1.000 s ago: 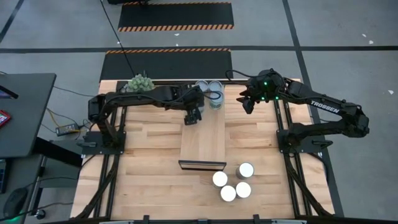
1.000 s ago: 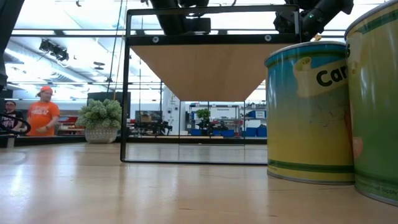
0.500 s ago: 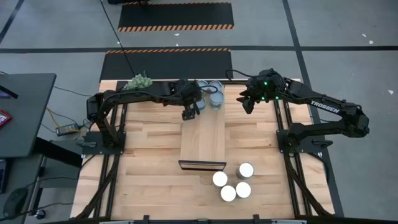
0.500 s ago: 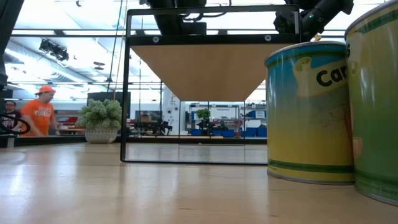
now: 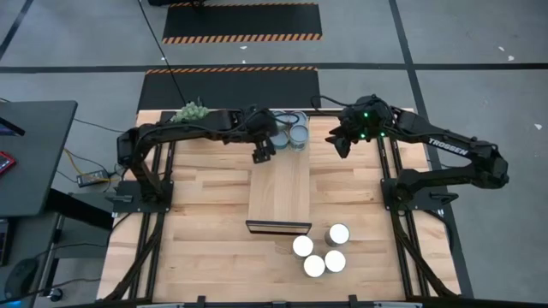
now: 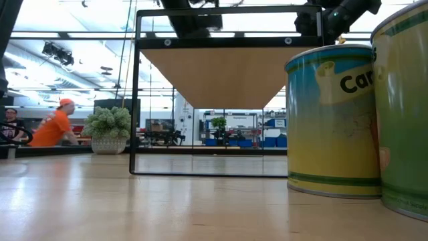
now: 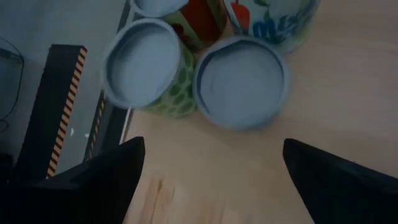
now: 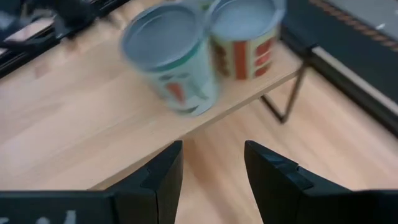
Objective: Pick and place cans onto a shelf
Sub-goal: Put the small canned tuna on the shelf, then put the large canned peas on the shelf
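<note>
Several cans with blue-grey tops (image 5: 299, 134) stand upright on the far end of the light-wood shelf (image 5: 280, 195). The left wrist view shows four of them close up (image 7: 241, 81) (image 7: 144, 67). Several white-topped cans (image 5: 314, 265) stand on the tabletop near the shelf's dark front edge (image 5: 278, 227); two of these show big in the low view (image 6: 331, 120). My left gripper (image 5: 264, 151) hovers open and empty over the shelf's far end, just beside the blue-grey cans (image 7: 211, 180). My right gripper (image 5: 341, 144) hangs open and empty to the right of the shelf (image 8: 211, 168).
A green spiky plant ball (image 5: 192, 112) sits at the table's far left corner and shows in the low view (image 6: 107, 129). The shelf is a raised plank on a dark frame (image 6: 134, 100). A person in an orange shirt (image 6: 53, 127) moves in the room beyond.
My left gripper has drawn back a little toward the table's far edge, along the shelf's far end, staying open and empty. The cans have stayed where they were. The person in orange has moved in the background.
</note>
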Robot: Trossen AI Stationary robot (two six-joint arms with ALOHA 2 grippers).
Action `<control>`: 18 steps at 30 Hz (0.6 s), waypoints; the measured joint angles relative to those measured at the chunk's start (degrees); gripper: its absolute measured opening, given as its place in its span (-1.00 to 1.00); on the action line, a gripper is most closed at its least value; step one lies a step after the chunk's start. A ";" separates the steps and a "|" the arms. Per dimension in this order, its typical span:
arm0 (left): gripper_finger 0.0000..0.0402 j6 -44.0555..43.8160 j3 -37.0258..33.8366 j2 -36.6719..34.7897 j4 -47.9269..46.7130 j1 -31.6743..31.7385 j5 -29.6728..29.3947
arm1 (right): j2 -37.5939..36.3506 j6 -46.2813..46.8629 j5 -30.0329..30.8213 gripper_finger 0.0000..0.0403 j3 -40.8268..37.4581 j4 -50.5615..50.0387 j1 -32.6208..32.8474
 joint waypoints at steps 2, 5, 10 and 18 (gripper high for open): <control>0.93 0.19 0.27 -1.57 -2.38 -0.04 0.11 | -0.02 0.92 -0.37 -0.12 0.95 -2.32 1.74; 0.92 -0.71 0.24 -3.08 -5.82 0.00 2.68 | -0.02 2.77 -1.16 -0.12 1.73 -5.67 5.32; 0.83 -1.95 0.23 -5.77 -6.04 -0.29 5.90 | 0.02 8.04 -2.32 -0.12 1.81 -7.18 15.49; 0.68 -1.80 0.21 -7.21 -6.73 -0.35 6.25 | 1.72 15.88 3.67 -0.12 1.83 -7.06 35.64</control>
